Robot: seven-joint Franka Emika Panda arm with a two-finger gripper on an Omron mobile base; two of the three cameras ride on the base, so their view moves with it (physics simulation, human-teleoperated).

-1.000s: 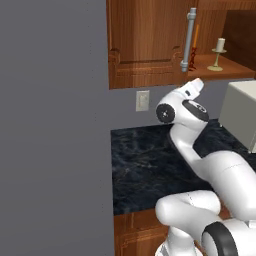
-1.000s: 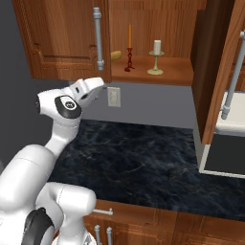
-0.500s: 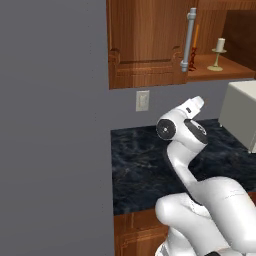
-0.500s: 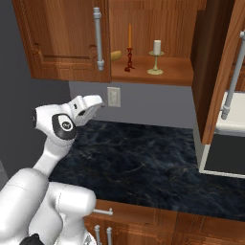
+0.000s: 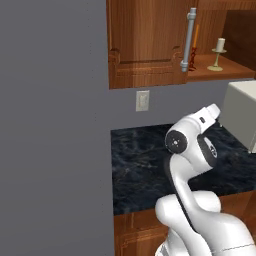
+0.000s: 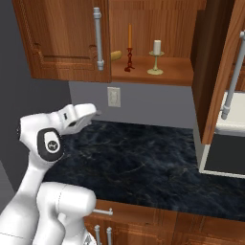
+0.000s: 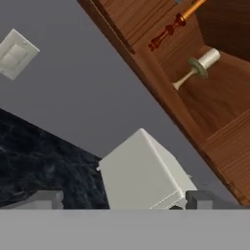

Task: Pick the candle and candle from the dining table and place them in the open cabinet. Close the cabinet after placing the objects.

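Observation:
Both candles stand on the shelf of the open cabinet. The thin orange candle in its dark red holder is on the left. The short cream candle on a pale stand is to its right. The hand view looks up at the orange candle and the cream candle from below. My gripper hangs well below the shelf, over the black counter, open and holding nothing. Its fingertips stand wide apart. The cabinet's left door is shut and its right door swings out. The dining table is out of view.
A black veined counter runs along the grey wall with a wall outlet. A white box-like appliance sits at the counter's right end, under the open door. A yellowish item lies on the shelf left of the orange candle.
The arm has folded down and back, so the hand dropped from just under the cabinet to above the counter. The candles stay on the shelf and the gripper stays open.

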